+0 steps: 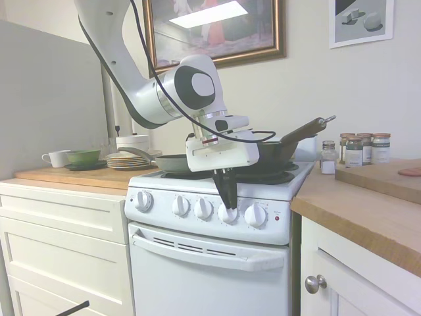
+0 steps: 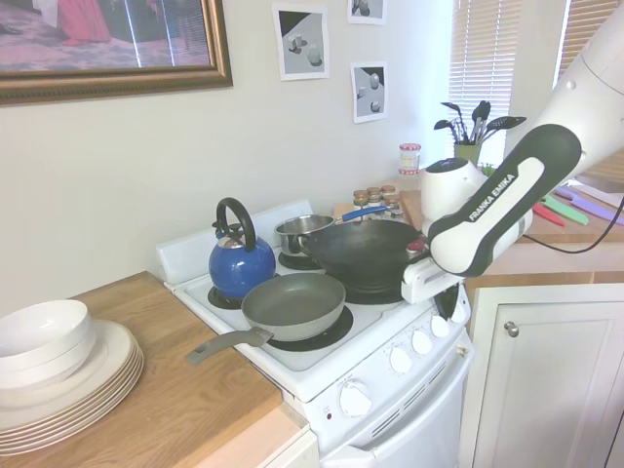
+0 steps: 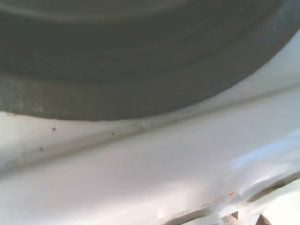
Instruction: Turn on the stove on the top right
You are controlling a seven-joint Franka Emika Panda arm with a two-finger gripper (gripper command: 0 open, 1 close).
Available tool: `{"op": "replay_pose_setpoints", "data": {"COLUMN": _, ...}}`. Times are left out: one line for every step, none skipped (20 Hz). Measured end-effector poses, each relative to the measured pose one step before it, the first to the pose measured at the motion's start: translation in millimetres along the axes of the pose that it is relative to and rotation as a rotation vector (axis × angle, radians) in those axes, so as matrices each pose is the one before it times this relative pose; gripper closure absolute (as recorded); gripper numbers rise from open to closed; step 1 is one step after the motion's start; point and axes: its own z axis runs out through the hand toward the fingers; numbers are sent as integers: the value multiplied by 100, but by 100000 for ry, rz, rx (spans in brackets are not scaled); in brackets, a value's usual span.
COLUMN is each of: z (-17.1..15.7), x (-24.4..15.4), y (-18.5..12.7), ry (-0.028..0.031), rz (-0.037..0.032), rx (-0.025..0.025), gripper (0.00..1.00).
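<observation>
The stove (image 1: 197, 280) is a narrow white range with a row of round white knobs on its front panel and a small red light (image 1: 277, 218) at the panel's right end. In the first exterior view my gripper (image 1: 228, 205) points straight down in front of the panel. Its dark fingers (image 1: 225, 187) are close together on the second knob from the right (image 1: 229, 214). In the second exterior view the stove (image 2: 409, 429) shows from the other side, and the dark fingers show below my white hand (image 2: 429, 283). The wrist view shows only a dark burner edge (image 3: 140, 56) over the white stove top (image 3: 154, 178).
A grey frying pan (image 2: 292, 304), a black wok (image 2: 370, 252), a blue kettle (image 2: 240, 261) and a small pot (image 2: 304, 232) sit on the burners. Stacked plates (image 2: 68, 375) lie on the wooden counter. Spice jars (image 1: 358, 150) stand on the other counter (image 1: 368, 210). The oven door handle (image 1: 207, 250) juts out below the knobs.
</observation>
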Motion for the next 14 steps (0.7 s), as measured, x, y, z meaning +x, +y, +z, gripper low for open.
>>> {"op": "replay_pose_setpoints", "data": {"z": 0, "x": -44, "y": -29, "ry": -77, "rz": -79, "rx": -74, "gripper": 100}}
{"op": "replay_pose_setpoints", "data": {"z": -3, "x": -34, "y": -27, "ry": -54, "rz": -38, "rx": -23, "gripper": 100}}
{"op": "replay_pose_setpoints", "data": {"z": 0, "x": -5, "y": -3, "ry": -41, "rz": 47, "rx": 8, "gripper": 100}}
{"op": "replay_pose_setpoints", "data": {"z": 3, "x": -1, "y": 3, "ry": -51, "rz": 66, "rx": -5, "gripper": 100}}
{"op": "replay_pose_setpoints", "data": {"z": 1, "x": -10, "y": -6, "ry": -53, "rz": 37, "rx": -5, "gripper": 100}}
{"op": "replay_pose_setpoints", "data": {"z": -2, "x": -24, "y": -19, "ry": -32, "rz": -43, "rx": -21, "gripper": 100}}
{"op": "replay_pose_setpoints", "data": {"z": -1, "x": -32, "y": -24, "ry": -67, "rz": -21, "rx": -24, "gripper": 100}}
{"op": "replay_pose_setpoints", "data": {"z": 0, "x": -31, "y": -20, "ry": -66, "rz": -28, "rx": -40, "gripper": 100}}
{"op": "replay_pose_setpoints", "data": {"z": -2, "x": -28, "y": -22, "ry": -30, "rz": -66, "rx": -32, "gripper": 100}}
{"op": "replay_pose_setpoints", "data": {"z": -3, "x": -24, "y": -20, "ry": -46, "rz": -12, "rx": -5, "gripper": 100}}
{"op": "replay_pose_setpoints", "data": {"z": -1, "x": -7, "y": -4, "ry": -77, "rz": 95, "rx": 19, "gripper": 100}}
{"op": "replay_pose_setpoints", "data": {"z": -5, "x": -2, "y": -1, "ry": -97, "rz": 113, "rx": 42, "gripper": 100}}
{"op": "replay_pose_setpoints", "data": {"z": -15, "x": -5, "y": -5, "ry": -114, "rz": 113, "rx": 64, "gripper": 100}}
{"op": "replay_pose_setpoints", "data": {"z": -27, "x": -13, "y": -14, "ry": -92, "rz": 62, "rx": 53, "gripper": 100}}
